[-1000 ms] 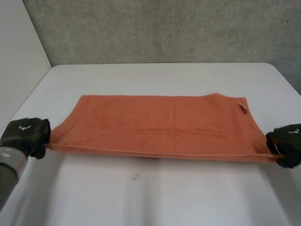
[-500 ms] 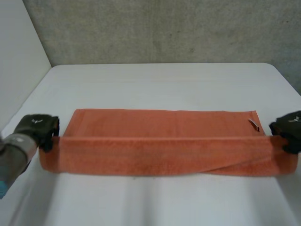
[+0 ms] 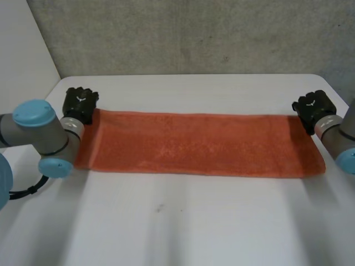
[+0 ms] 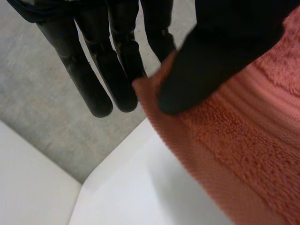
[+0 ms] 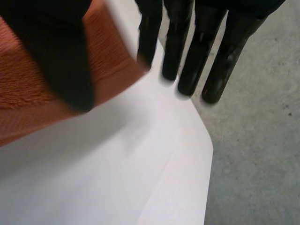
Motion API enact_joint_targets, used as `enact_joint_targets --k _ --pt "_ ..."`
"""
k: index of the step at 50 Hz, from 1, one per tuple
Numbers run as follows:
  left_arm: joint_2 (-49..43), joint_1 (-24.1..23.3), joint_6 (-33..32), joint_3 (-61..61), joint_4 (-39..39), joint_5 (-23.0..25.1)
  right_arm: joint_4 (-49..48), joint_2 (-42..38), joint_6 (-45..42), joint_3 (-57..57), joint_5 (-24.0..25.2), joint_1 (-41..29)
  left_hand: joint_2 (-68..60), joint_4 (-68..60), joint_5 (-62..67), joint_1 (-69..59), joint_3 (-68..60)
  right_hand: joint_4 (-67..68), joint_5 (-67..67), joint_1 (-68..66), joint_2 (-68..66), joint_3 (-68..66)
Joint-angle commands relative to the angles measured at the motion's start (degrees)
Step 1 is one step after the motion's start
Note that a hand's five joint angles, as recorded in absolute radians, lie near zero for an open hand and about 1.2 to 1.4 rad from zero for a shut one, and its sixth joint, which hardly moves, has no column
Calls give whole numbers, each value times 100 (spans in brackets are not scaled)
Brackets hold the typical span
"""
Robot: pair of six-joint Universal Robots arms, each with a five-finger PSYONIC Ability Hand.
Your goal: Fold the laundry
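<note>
An orange towel (image 3: 199, 144) lies flat across the white table (image 3: 183, 227) as a long folded strip. My left hand (image 3: 79, 103) is at its far left corner. In the left wrist view the thumb (image 4: 220, 51) presses the towel's corner (image 4: 243, 154) against a straight finger, so the corner is pinched. My right hand (image 3: 313, 106) is at the far right corner. There its thumb (image 5: 56, 56) rests over the towel (image 5: 28, 98), while the straight fingers (image 5: 192, 51) stand apart from the cloth with the table showing between them.
A grey wall (image 3: 194, 33) runs behind the table's far edge and a white panel (image 3: 22, 72) stands at the left. Both hands are near the table's far corners. Bare tabletop stretches in front of the towel.
Both hands carried the towel's near edge up and over to the far edge, so the towel now lies folded in half lengthwise. The right hand's fingers have spread off the cloth.
</note>
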State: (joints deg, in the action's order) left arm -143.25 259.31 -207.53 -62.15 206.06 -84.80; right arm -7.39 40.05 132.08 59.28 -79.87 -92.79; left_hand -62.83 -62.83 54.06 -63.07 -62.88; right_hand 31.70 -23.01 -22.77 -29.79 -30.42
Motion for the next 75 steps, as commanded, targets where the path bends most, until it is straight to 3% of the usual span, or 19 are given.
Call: enact_joint_targets --k 1,7,12,19,24,31,35,43,55,58,60,61,62,63,65,66,68,75 --pt "-37 -126 -24 -314 416 262 -219 37 238 31 -187 -169 5283 5283 -5406 5307 5288 -2170 2301 1277 1979 2042" --pt "315 -188 -33 -640 681 254 -219 803 969 497 -214 -126 5283 5283 -5406 5307 5288 -2170 2301 1277 1979 2042" --pt "956 -188 2 -1167 681 201 -175 2056 1863 1513 -117 -91 5283 5283 -5406 5307 5288 -2170 2301 1277 1979 2042" --pt "2685 -109 212 -2939 664 192 -52 3123 2094 2624 252 50 5283 5283 -5406 5307 5288 -2170 2301 1277 1979 2042" --pt "3415 -117 642 -3836 664 183 377 3798 2103 3448 690 760 5283 5283 -5406 5307 5288 -2170 2301 1277 1979 2042" --pt "4024 -126 1663 -4534 321 183 599 3800 2076 3995 1316 1096 5283 5283 -5406 5307 5288 -647 779 -245 457 520" --pt "4129 -109 2233 -4613 -328 166 528 3652 2015 4188 1605 1359 5283 5283 -5406 5307 5288 -9 140 -883 -182 -118" --pt "4050 6 2349 -4595 -541 192 186 2790 1831 4127 1992 1456 5283 5283 -5406 5307 5288 277 -146 -1169 -468 -404" --pt "3971 6 2375 -4595 -532 192 -236 2174 1276 4039 1957 1456 5283 5283 -5406 5307 5288 934 -803 -1826 -1125 -1061" --pt "3971 15 2375 -4604 -505 192 -289 2095 1250 3951 1931 1456 5283 5283 -5406 5307 5288 1758 -1627 -2650 -1949 -1885" --pt "3971 15 2375 -4613 -505 192 -376 1999 1241 3864 1887 1456 5283 5283 -5406 5307 5288 3547 -3416 -4439 -3738 -3674" --pt "3971 15 2384 -4621 -505 192 -377 1998 1241 3863 1887 1456 5283 5283 -5406 5307 5288 3558 -3427 -4450 -3749 -3685" --pt "3971 15 2384 -4630 -505 192 -421 1937 1250 3802 1800 1465 5283 5283 -5406 5307 5288 4818 -4686 -5710 -5009 -4945" --pt "3971 15 2384 -4630 -505 192 -421 1937 1250 3802 1799 1465 5283 5283 -5406 5307 5288 4830 -4699 -5722 -5021 -4957" --pt "3971 6 2384 -4648 -505 192 -482 1919 1259 3653 1310 1509 5283 5283 -5406 5307 5288 4830 -4699 -5723 -5021 -4958" --pt "3971 6 2384 -4648 -505 192 -483 1919 1259 3652 1307 1509 5283 5283 -5406 5307 5288 4830 -4699 -5723 -5021 -4958" --pt "3971 6 2393 -4648 -505 192 -596 1998 1206 3556 537 1780 5283 5283 -5406 5307 5288 4830 -4699 -5723 -5021 -4958" --pt "3989 -21 2393 -4657 -514 183 -509 2033 802 3019 -73 2362 5283 5283 -5406 5307 5288 4830 -4699 -5723 -5021 -4958"
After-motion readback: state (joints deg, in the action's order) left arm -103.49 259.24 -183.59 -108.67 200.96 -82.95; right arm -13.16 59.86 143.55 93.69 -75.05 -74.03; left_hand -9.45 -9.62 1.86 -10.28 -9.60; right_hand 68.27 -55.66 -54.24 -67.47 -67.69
